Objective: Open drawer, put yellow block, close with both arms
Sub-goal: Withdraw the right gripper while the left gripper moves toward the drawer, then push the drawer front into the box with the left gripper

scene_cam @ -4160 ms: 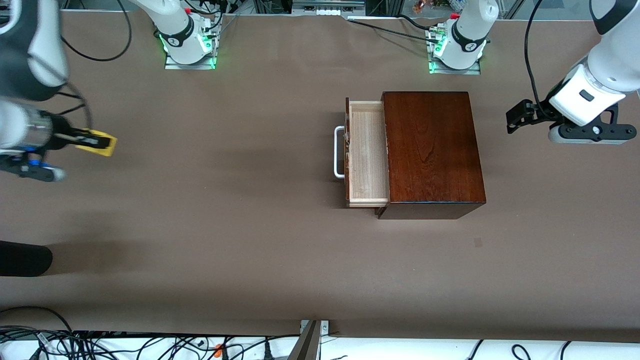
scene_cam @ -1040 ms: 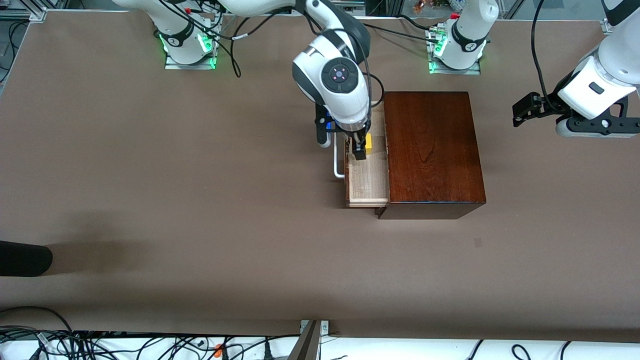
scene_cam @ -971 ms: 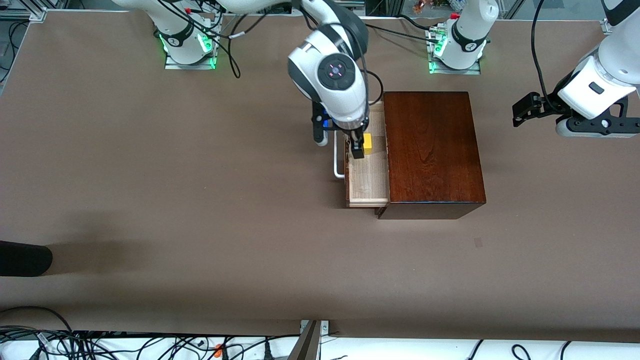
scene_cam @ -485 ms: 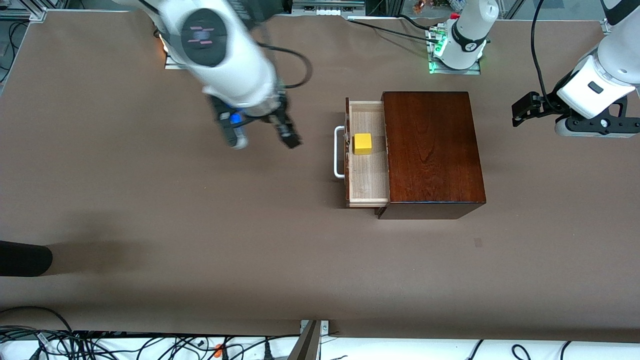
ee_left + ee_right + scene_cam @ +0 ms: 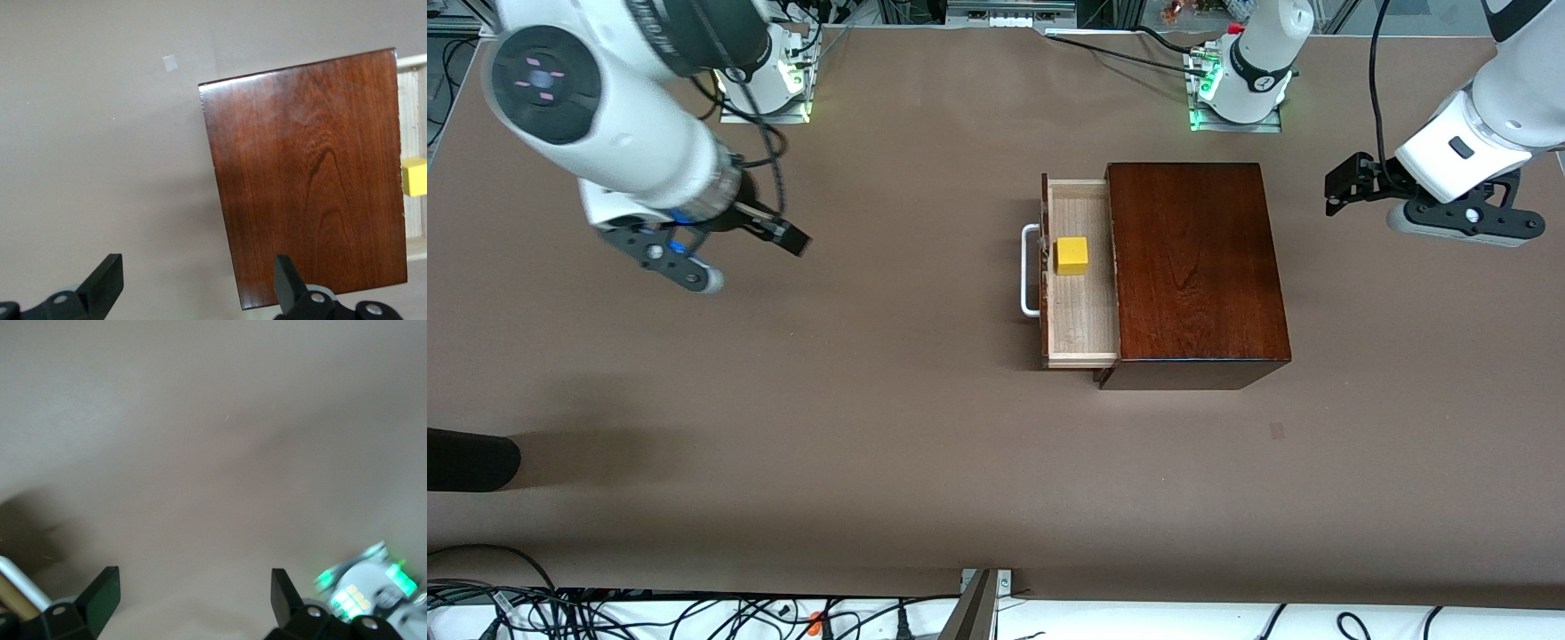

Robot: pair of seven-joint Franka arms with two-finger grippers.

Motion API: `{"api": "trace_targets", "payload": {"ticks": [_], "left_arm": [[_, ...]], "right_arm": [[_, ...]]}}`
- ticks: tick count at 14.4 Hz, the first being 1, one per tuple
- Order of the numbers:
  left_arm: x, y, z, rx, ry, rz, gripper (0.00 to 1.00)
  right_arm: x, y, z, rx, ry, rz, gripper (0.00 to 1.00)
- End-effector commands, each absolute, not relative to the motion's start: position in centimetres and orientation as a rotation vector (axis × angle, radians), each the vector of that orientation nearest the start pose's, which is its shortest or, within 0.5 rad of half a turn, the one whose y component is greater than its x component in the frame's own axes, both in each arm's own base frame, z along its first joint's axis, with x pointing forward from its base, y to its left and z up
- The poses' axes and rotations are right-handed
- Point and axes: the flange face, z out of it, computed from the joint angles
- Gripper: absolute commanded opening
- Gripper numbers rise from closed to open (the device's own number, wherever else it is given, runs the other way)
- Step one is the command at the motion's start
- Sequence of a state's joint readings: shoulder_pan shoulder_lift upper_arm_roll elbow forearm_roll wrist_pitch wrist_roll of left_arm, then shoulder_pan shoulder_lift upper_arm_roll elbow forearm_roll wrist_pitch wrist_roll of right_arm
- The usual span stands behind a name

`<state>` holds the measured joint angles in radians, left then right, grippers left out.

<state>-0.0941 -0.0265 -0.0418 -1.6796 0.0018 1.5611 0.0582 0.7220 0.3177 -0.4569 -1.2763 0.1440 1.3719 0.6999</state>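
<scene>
The table (image 5: 871, 400) carried a dark wooden box (image 5: 1192, 267) whose drawer (image 5: 1080, 329) stood pulled out at its 9 o'clock side. The yellow block (image 5: 1072, 255) lay inside. The drawer looked rigid and light, best pushed at its white handle (image 5: 1030, 271). Left gripper (image 5: 193, 287) hung spread over bare table at the box's 3 o'clock; right gripper (image 5: 190, 600), spread and empty, hung over bare table at 9 o'clock.

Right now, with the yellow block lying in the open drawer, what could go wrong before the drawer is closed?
1. The drawer is only partly out and the yellow block lies near the drawer's front panel; a hard push might make it slide.
2. The right gripper, open, is over bare table far from the white handle, so a misaimed return could push the box askew.
</scene>
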Motion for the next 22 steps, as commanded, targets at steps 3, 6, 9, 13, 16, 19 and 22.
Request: {"api": "trace_targets", "payload": {"ticks": [3, 6, 9, 13, 16, 19, 22], "left_arm": [[52.6, -12.7, 56.9, -3.058, 0.801, 0.343, 1.0], [52.4, -17.5, 54.2, -2.995, 1.003, 0.426, 1.0], [52.9, -22.3, 51.2, -2.955, 1.218, 0.408, 1.0], [53.2, -30.5, 47.5, -2.86, 1.617, 0.273, 1.0], [52.8, -36.2, 45.1, -2.777, 1.884, 0.102, 1.0], [52.5, -40.6, 42.1, -2.664, 2.151, -0.057, 1.0], [51.8, -44.1, 39.8, -2.505, 2.38, -0.212, 1.0]], "right_arm": [[55.6, 12.0, 57.3, -3.194, 0.193, 0.19, 1.0], [56.8, 5.0, 57.3, -3.168, 0.012, 0.163, 1.0], [56.9, 0.1, 56.3, -3.151, -0.091, 0.109, 1.0], [56.0, -2.2, 55.8, -3.147, -0.031, 0.112, 1.0], [56.6, -2.1, 56.4, -3.164, -0.04, 0.111, 1.0], [56.3, -2.2, 56.8, -3.181, -0.025, 0.134, 1.0], [56.3, -2.0, 56.9, -3.18, -0.027, 0.129, 1.0]]}}
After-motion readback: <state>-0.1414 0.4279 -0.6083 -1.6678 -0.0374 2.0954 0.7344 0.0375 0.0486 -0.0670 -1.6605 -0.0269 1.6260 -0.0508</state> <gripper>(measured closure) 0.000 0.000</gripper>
